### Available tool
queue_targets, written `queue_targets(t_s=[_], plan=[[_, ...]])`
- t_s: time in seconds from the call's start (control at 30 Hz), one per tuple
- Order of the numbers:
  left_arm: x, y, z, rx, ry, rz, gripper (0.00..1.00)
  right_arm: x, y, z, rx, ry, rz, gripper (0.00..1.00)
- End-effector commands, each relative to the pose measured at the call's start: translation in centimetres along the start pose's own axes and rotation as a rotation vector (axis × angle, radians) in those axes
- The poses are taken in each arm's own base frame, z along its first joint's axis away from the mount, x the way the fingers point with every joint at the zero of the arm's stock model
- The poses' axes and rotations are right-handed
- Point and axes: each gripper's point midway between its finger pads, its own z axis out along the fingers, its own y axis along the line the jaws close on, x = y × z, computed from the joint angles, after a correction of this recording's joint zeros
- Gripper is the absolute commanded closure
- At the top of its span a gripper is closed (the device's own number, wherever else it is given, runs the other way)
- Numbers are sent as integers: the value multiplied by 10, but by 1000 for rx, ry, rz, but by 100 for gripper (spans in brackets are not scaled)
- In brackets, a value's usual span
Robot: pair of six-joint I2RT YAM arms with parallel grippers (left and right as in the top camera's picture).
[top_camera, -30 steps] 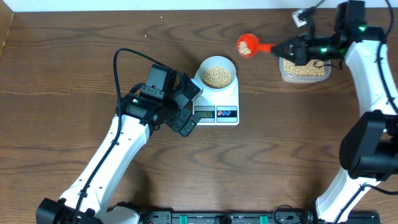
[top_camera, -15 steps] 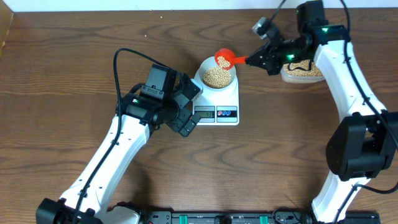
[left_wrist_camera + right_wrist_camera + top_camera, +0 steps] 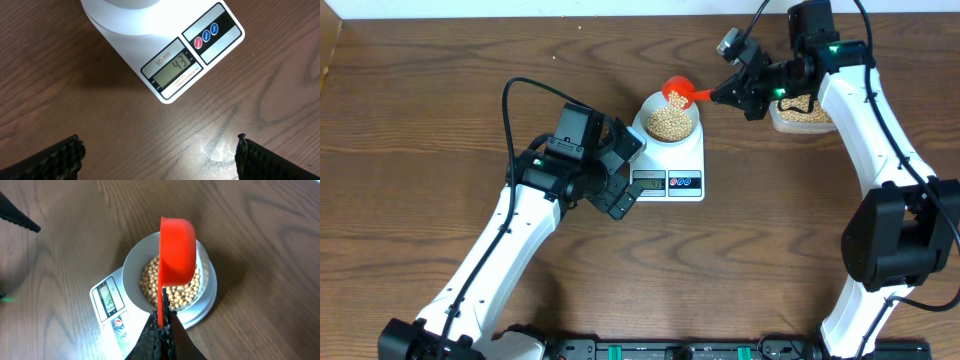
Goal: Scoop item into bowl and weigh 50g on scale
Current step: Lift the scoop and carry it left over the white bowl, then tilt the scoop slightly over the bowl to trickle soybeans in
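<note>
The pale bowl (image 3: 670, 120) holds tan beans (image 3: 668, 122) and stands on the white scale (image 3: 670, 160). The scale's display (image 3: 174, 67) reads 43 in the left wrist view. My right gripper (image 3: 735, 92) is shut on the handle of a red scoop (image 3: 677, 94), whose cup hangs over the bowl's far rim, tilted on its side. In the right wrist view the scoop (image 3: 176, 250) sits over the beans (image 3: 172, 287) in the bowl (image 3: 134, 262). My left gripper (image 3: 620, 165) is open and empty, just left of the scale, fingers wide apart (image 3: 160, 155).
A clear plastic tub (image 3: 804, 116) of beans stands at the back right, under my right arm. A black cable (image 3: 520, 95) loops above the left arm.
My right gripper carried the red scoop from over the tub leftward to the bowl, and the scoop has tipped over the bowl. The left arm has not moved.
</note>
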Motion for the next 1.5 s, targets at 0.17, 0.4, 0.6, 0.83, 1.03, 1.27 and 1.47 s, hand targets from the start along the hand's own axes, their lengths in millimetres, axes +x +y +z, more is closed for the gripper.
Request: queue_targets(t_s=[0.17,0.4,0.6,0.83,1.03,1.27,1.47], plan=[[-12,-1,-9,3,-38,17,2,-10,3,-1,-9,-29,-30,99],[-12,-1,-9,2,-37,17,2,-11,3,-2,-12,-30,18,99],[-12,-1,-9,3,-38,17,2,-7,7,-1,-25,-19,56,99],[-12,-1,-9,3,-38,17,2,-7,9,0,-31,-15,58,99],[-12,-1,-9,3,-38,17,2,-7,9,0,-32,-15,65,99],[-12,-1,-9,3,-38,17,2,-8,13,2,-39,-10,60,99],[-12,-1,-9,3,-38,17,2,-6,19,7,-49,10,-22,99]])
